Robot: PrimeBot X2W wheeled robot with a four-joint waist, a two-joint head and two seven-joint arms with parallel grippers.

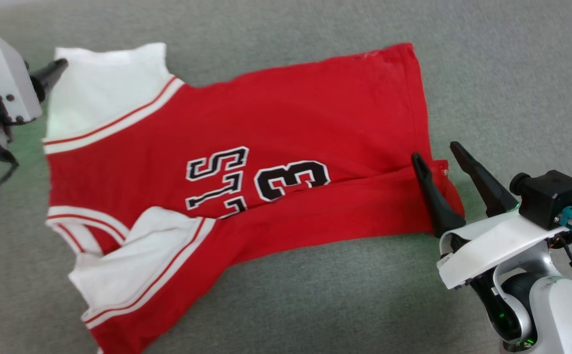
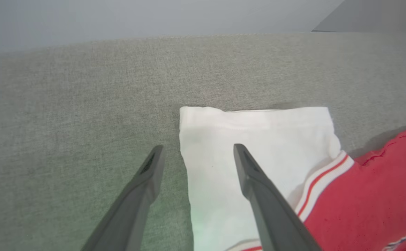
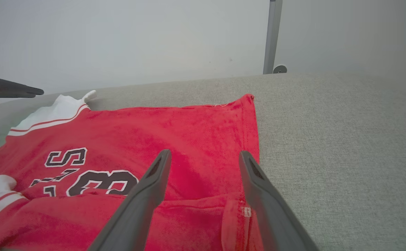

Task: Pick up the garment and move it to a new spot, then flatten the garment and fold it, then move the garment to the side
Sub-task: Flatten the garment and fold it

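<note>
Grey woven cloth covers the worktop (image 1: 487,73), and a pale wall (image 3: 154,42) stands behind its far edge, with a thin metal post (image 3: 272,35) rising against it.

Across the middle of the worktop lies the T-shirt (image 1: 276,123), red, front up. Its hem points toward the right edge and its shoulders toward the left edge. The side of the shirt nearest the robot is folded up over the body, and the fold hides the lower part of the black-and-white lettering (image 1: 256,179). One white sleeve (image 1: 104,88) lies flat toward the far left corner. The other sleeve (image 1: 138,255), also white with red stripes, is folded in on the near left.

The right pincer (image 1: 436,150) is above the near corner of the hem with its fingers spread wide and nothing between them. One finger is over the folded red cloth; the other is just past the hem, over the grey cloth.

The left pincer (image 2: 198,147) is spread just as wide and holds nothing. It straddles the outer edge of the far sleeve, one finger over white cloth and one over the worktop.

A small white label (image 3: 246,211) shows at the folded hem.
</note>
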